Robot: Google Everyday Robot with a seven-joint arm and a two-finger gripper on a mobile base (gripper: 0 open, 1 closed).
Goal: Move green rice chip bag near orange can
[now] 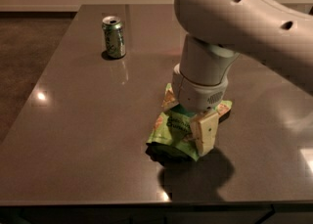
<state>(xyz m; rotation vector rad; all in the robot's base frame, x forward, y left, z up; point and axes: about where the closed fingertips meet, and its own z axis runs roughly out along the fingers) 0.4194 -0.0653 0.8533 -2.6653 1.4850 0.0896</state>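
Left of the gripper (pixel 199 129), farther back: green can (pixel 113 36), upright on the table (pixel 73 120), silver top up, well apart from the gripper.
Table: dark grey-brown and glossy; it shows a faint reflection of the green can just in front of that can, and a small bright spot of light far to the gripper's left.
Green rice chip bag (pixel 170 132): lies on the table right under the gripper, spreading out to its left and toward the near edge; crinkled light green, with a darker patch of label showing.
Bag's long axis: runs roughly from near-left to far-right, slanted across the table.
Bag's ends: the crumpled near end points at the table's front edge, below and left of the gripper; a pale corner sticks out on the wrist's left side; a sliver of the far end shows just to the wrist's right.
Label direction: cannot tell, as it is mostly covered.
Gripper: pointing straight down onto the bag's right part, its cream tip touching the bag's right edge.
Gripper's hold: cannot tell whether it is spread or pinching the bag.
Arm (pixel 234 17): bulky and white, reaching in from the upper right, directly above the gripper.
Shadow (pixel 195 174): a dark patch on the table, on the gripper's near side.
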